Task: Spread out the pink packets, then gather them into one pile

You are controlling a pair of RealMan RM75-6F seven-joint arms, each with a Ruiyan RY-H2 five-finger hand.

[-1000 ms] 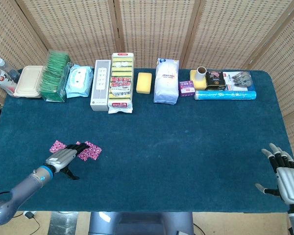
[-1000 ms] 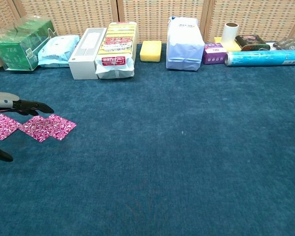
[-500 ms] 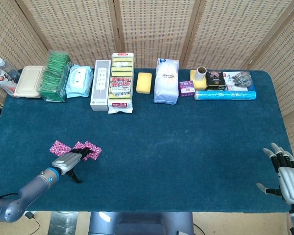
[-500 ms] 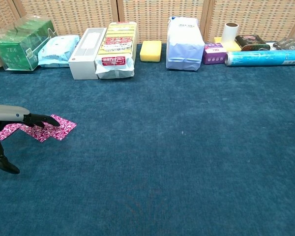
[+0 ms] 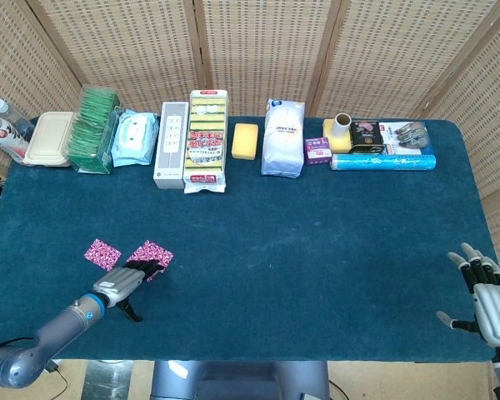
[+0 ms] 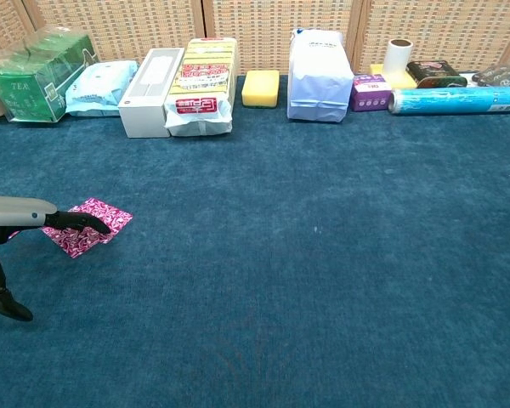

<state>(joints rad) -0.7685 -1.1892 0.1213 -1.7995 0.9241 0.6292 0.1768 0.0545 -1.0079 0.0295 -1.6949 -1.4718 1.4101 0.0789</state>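
Two patches of pink packets lie on the blue cloth at the front left. A single pink packet [image 5: 102, 252] lies further left. To its right is a wider patch of pink packets [image 5: 150, 253] [image 6: 93, 225] that seem to overlap. My left hand [image 5: 121, 283] [image 6: 30, 214] reaches in from the front edge, its fingertips [image 6: 89, 223] resting flat on the near edge of that wider patch and its thumb hanging down apart. It grips nothing. My right hand [image 5: 487, 296] hovers at the front right corner, fingers spread and empty.
Along the back edge stands a row of goods: a green tea box [image 5: 94, 129], wipes [image 5: 135, 137], a white box [image 5: 171, 156], sponge packs [image 5: 207, 140], a yellow sponge [image 5: 246, 140], a white bag [image 5: 283, 137] and a blue roll [image 5: 382, 162]. Bottles [image 5: 2, 129] stand at the far left.
My left hand has drawn back toward the front edge. The row of three touching packets now shows as one lone packet and one wider patch to its right. The right hand is still.
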